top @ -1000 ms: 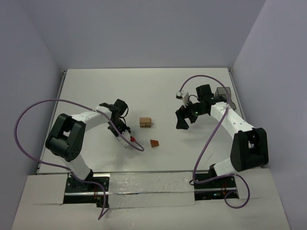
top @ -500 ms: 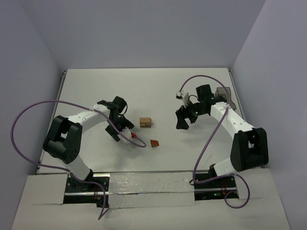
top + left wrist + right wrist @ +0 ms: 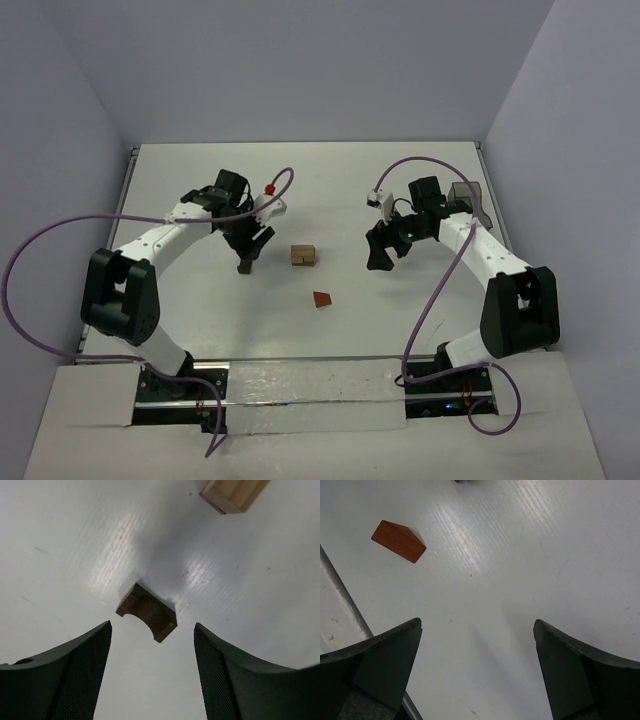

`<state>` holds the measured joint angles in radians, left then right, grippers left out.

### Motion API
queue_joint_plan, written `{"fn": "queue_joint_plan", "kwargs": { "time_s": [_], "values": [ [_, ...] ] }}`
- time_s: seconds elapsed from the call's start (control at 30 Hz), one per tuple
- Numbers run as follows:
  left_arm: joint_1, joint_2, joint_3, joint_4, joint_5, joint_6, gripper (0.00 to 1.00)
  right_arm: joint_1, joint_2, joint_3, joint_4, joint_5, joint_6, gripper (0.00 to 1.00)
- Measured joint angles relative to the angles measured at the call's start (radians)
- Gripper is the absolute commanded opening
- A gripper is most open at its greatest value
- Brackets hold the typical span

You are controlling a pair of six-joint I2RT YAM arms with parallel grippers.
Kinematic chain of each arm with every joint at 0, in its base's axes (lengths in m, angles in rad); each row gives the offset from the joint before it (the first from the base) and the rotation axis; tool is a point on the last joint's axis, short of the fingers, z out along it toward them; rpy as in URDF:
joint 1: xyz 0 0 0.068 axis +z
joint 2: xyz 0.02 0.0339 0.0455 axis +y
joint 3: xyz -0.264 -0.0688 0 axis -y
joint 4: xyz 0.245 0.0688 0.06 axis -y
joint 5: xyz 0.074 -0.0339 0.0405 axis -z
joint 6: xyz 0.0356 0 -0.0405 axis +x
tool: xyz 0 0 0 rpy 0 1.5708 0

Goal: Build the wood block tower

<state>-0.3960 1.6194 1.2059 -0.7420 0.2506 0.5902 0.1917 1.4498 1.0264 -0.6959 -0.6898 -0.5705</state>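
Two light tan blocks (image 3: 304, 256) lie together mid-table; one corner of them shows in the left wrist view (image 3: 232, 492). A reddish-brown wedge (image 3: 321, 299) lies apart in front of them and shows in the right wrist view (image 3: 398, 541). A small dark brown arched block (image 3: 244, 267) lies left of the tan blocks. My left gripper (image 3: 250, 250) hangs open just above the arched block (image 3: 147, 612), which sits between and beyond my fingertips (image 3: 152, 626), untouched. My right gripper (image 3: 378, 255) is open and empty (image 3: 477, 624), right of the tan blocks.
A grey object (image 3: 470, 200) sits at the right edge behind the right arm. Purple cables (image 3: 60, 235) loop from both arms. A metal rail (image 3: 345, 605) at the table's front edge shows in the right wrist view.
My left wrist has swung round from the front side to the back, its red-tipped cable now behind it. The dark arched block now shows on the table. The right arm has not moved.
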Motion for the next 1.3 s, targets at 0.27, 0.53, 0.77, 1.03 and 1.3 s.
{"fn": "queue_joint_plan", "kwargs": {
  "time_s": [0.27,0.53,0.77,1.03,1.3],
  "values": [
    [0.029,0.152,-0.038,0.015,-0.143,-0.453,0.7,0.0,0.0,0.0,-0.001,0.0,0.0,1.0],
    [0.032,0.219,-0.03,0.037,-0.273,-0.676,0.6,0.0,0.0,0.0,-0.001,0.001,0.0,1.0],
    [0.032,0.225,-0.028,0.059,-0.31,-0.75,0.3,0.0,0.0,0.0,-0.001,0.001,0.0,1.0],
    [0.044,0.244,0.006,0.064,-0.251,-0.761,0.0,0.0,0.0,0.0,-0.001,-0.003,0.002,1.0],
    [0.113,-0.092,-0.125,0.224,0.104,-0.773,0.0,0.0,-0.016,0.085,-0.029,-0.089,0.071,1.0]
  ]
}}
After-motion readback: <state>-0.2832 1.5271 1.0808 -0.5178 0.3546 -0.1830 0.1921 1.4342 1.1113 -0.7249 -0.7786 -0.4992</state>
